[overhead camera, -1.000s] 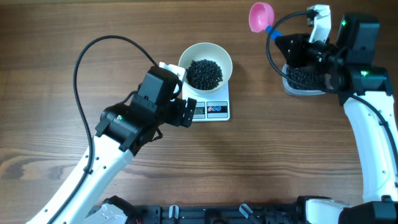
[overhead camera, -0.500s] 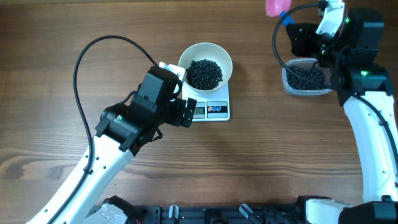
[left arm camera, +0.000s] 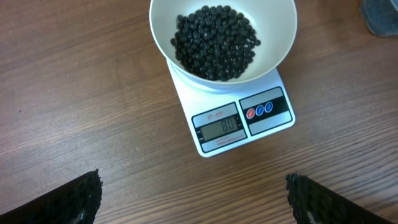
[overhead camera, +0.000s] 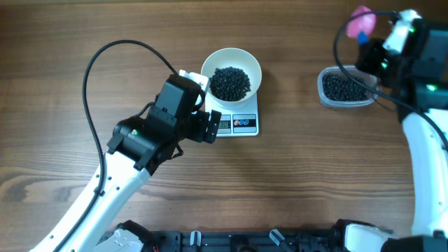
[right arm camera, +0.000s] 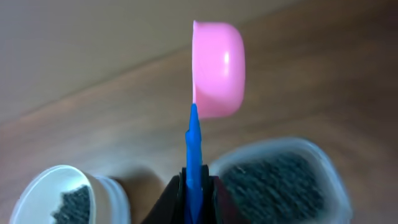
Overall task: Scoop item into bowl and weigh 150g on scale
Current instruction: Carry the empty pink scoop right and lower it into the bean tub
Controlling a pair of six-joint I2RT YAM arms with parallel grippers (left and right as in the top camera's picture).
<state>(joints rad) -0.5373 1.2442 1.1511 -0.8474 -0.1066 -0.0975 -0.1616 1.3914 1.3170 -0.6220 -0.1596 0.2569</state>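
One bowl, white, stands on the one scale at the middle of the bench. Pellets are found in two lots. One dark heap lies in the bowl. The second lies in the single clear tub, off to the right and well apart from the scale. The scale display shows digits, but the reading is not legible. One scoop, a pink cup on a blue handle, is raised beyond the tub's far edge, cup tipped on its side. Right jaws are clamped tight on the blue handle. Left jaws are spread to full width, holding nothing, near the scale's display end.
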